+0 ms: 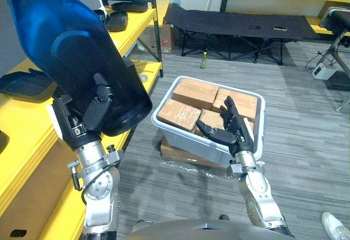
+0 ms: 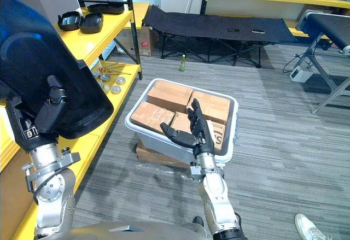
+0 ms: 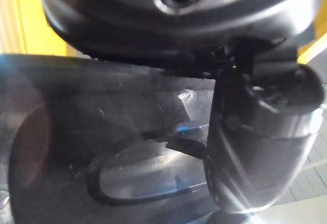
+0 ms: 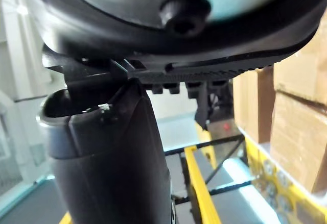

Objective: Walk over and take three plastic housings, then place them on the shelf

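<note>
At ten o'clock in the head view, the left hand (image 1: 97, 107) is gripping a large dark plastic housing (image 1: 65, 43). Its thumb is curling over the lower rim onto the glossy inner face, and its fingers are going behind the shell. The housing is standing raised and tilted, with its broad end pointing toward eleven o'clock, and it is covering part of the yellow shelf (image 1: 24, 122). In the left wrist view the thumb is pressing flat on the same shiny surface.

At nine o'clock from the held piece, another dark housing (image 1: 24, 84) is lying on a shelf tier. Toward one o'clock, more black housings (image 2: 90, 22) are sitting on the upper tier. Small metal fittings (image 2: 112, 80) are lying on a lower tier beside them.

At the centre, a grey tote (image 1: 180, 133) is resting on top of a flat carton (image 1: 178, 153) on the floor, and cardboard boxes (image 1: 194, 92) are filling it. The right hand (image 1: 234, 126) is hovering at the tote's five o'clock corner, over its near wall. Its fingers are reaching straight and wide, the thumb is pointing toward nine o'clock, and it is holding nothing. I cannot tell whether it is touching the boxes.

At twelve o'clock from the tote, a green bottle (image 1: 203, 60) is standing on the floor in front of a black folding cot (image 1: 235, 24). At five o'clock in the view, a person's white shoe (image 1: 334, 226) is showing.
</note>
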`<state>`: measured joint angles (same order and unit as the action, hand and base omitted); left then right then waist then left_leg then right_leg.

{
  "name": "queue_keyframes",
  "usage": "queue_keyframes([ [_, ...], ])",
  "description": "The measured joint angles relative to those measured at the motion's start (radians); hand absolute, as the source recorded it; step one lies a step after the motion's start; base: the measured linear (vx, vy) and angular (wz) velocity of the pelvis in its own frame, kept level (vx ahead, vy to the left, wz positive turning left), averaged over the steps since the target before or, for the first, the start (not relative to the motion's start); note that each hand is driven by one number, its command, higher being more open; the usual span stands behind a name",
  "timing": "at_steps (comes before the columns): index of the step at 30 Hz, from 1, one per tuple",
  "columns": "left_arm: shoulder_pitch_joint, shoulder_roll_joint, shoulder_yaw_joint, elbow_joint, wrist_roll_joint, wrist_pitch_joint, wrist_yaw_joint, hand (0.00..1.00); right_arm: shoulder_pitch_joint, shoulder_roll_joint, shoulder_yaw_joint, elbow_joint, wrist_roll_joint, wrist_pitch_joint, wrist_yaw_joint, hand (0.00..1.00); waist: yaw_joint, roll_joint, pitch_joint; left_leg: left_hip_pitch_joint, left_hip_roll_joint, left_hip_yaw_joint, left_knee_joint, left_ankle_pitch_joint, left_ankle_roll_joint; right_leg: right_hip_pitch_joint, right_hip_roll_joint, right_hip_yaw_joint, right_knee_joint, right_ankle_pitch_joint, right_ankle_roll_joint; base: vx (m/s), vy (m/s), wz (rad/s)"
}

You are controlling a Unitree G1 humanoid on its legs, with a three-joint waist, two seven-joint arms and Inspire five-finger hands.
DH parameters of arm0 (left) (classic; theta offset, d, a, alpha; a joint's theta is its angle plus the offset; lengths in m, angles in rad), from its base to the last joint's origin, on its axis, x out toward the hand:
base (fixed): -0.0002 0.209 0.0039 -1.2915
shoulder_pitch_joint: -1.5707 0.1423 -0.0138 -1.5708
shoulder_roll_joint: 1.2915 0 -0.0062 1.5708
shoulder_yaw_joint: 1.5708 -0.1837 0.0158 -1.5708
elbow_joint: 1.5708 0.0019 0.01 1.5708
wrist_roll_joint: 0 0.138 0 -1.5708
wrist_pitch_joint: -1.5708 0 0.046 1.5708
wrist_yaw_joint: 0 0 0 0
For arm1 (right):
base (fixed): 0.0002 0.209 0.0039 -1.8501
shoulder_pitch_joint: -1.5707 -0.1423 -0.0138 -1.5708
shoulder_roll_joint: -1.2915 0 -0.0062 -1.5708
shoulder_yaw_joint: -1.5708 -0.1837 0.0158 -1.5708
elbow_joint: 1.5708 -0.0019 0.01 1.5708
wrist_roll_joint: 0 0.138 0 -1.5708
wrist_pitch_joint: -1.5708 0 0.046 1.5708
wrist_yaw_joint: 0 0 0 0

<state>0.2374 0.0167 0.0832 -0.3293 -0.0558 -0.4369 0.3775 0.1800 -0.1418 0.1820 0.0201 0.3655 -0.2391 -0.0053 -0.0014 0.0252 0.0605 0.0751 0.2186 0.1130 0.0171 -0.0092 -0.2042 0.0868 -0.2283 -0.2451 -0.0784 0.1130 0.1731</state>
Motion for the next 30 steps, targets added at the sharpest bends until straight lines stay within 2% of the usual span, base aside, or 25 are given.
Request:
queue_keyframes([
  [3, 0.011, -0.001, -0.003, -0.012, 0.05, 0.01, 0.003, 0.0, -0.014, 0.018, 0.045, 0.0, 0.128, -0.001, 0.062, 1.0, 0.021, 0.001, 0.001, -0.025, 0.0, -0.041, 0.026, -0.007, 0.0, 0.013, 0.0, -0.041, 0.0, 0.0, 0.0, 0.0, 0.007, 0.27],
  [5, 0.027, -0.004, -0.002, -0.045, 0.093, 0.03, 0.003, 0.0, -0.045, 0.022, 0.089, 0.004, 0.13, -0.001, 0.079, 1.0, 0.035, 0.002, 0.002, -0.051, -0.003, -0.087, 0.045, -0.008, 0.0, 0.031, 0.0, -0.09, 0.0, -0.001, -0.001, 0.0, -0.001, 0.64],
  [6, 0.054, -0.004, 0.002, -0.074, 0.102, 0.033, -0.002, 0.0, -0.079, 0.022, 0.136, 0.006, 0.119, -0.001, 0.089, 1.0, 0.059, 0.002, 0.003, -0.065, -0.007, -0.123, 0.053, -0.008, 0.0, 0.05, 0.0, -0.129, 0.0, -0.007, 0.001, 0.0, -0.004, 0.77],
  [8, 0.08, -0.006, 0.016, -0.098, 0.101, 0.033, -0.009, 0.0, -0.113, 0.021, 0.169, 0.013, 0.113, -0.001, 0.098, 1.0, 0.083, 0.0, 0.005, -0.071, -0.013, -0.155, 0.053, -0.006, 0.001, 0.071, 0.0, -0.163, 0.0, -0.016, 0.003, -0.01, -0.005, 0.66],
  [12, 0.182, -0.024, 0.152, -0.177, 0.029, 0.024, -0.047, 0.0, -0.218, 0.019, 0.233, 0.04, 0.11, -0.001, 0.132, 1.0, 0.185, -0.011, 0.02, -0.089, -0.032, -0.249, 0.047, -0.009, -0.003, 0.118, -0.002, -0.257, 0.0, -0.048, 0.011, -0.01, -0.011, 0.65],
  [15, 0.239, -0.045, 0.214, -0.188, -0.069, 0.007, -0.066, 0.0, -0.254, 0.022, 0.233, 0.056, 0.109, -0.002, 0.116, 1.0, 0.224, -0.016, 0.021, -0.094, -0.038, -0.269, 0.051, -0.006, -0.003, 0.127, -0.005, -0.278, 0.009, -0.058, 0.014, 0.04, 0.009, 0.26],
  [18, 0.272, -0.061, 0.212, -0.188, -0.104, 0.001, -0.086, 0.0, -0.259, 0.022, 0.233, 0.056, 0.107, -0.002, 0.102, 1.0, 0.233, -0.019, 0.022, -0.102, -0.039, -0.277, 0.082, -0.015, -0.005, 0.13, -0.006, -0.283, 0.026, -0.07, 0.013, 0.04, 0.01, 0.04],
  [21, 0.279, -0.061, 0.194, -0.188, -0.102, 0.001, -0.117, 0.0, -0.26, 0.02, 0.233, 0.055, 0.073, 0.0, 0.102, 1.0, 0.221, -0.017, 0.036, -0.123, -0.042, -0.282, 0.111, -0.024, 0.005, 0.143, -0.005, -0.309, 0.025, -0.078, 0.013, 0.01, 0.003, 0.2],
  [24, 0.238, -0.055, 0.17, -0.187, -0.102, 0.001, -0.143, 0.0, -0.26, 0.019, 0.222, 0.054, 0.07, 0.0, 0.099, 1.0, 0.192, -0.029, 0.037, -0.177, -0.06, -0.288, 0.092, 0.026, 0.029, 0.144, -0.011, -0.381, 0.03, -0.093, 0.009, 0.02, -0.017, 0.69],
  [27, 0.208, -0.055, 0.148, -0.187, -0.137, 0.0, -0.198, 0.0, -0.256, 0.018, 0.217, 0.054, 0.032, 0.004, 0.083, 1.0, 0.192, -0.014, 0.047, -0.172, -0.071, -0.308, 0.019, 0.087, 0.033, 0.146, -0.024, -0.436, 0.073, -0.124, 0.013, 0.01, -0.033, 0.66],
  [29, 0.19, -0.051, 0.136, -0.187, -0.171, -0.001, -0.24, 0.0, -0.253, 0.018, 0.22, 0.054, 0.031, 0.004, 0.084, 1.0, 0.195, -0.008, 0.051, -0.172, -0.074, -0.33, -0.008, 0.108, 0.033, 0.139, -0.037, -0.455, 0.138, -0.169, 0.011, 0.01, -0.04, 0.57],
  [30, 0.186, -0.039, 0.118, -0.187, -0.21, -0.001, -0.278, 0.0, -0.242, 0.019, 0.22, 0.045, 0.031, 0.004, 0.082, 1.0, 0.19, -0.008, 0.052, -0.177, -0.086, -0.358, -0.011, 0.112, 0.034, 0.132, -0.052, -0.453, 0.197, -0.215, 0.007, 0.01, -0.046, 0.7],
])
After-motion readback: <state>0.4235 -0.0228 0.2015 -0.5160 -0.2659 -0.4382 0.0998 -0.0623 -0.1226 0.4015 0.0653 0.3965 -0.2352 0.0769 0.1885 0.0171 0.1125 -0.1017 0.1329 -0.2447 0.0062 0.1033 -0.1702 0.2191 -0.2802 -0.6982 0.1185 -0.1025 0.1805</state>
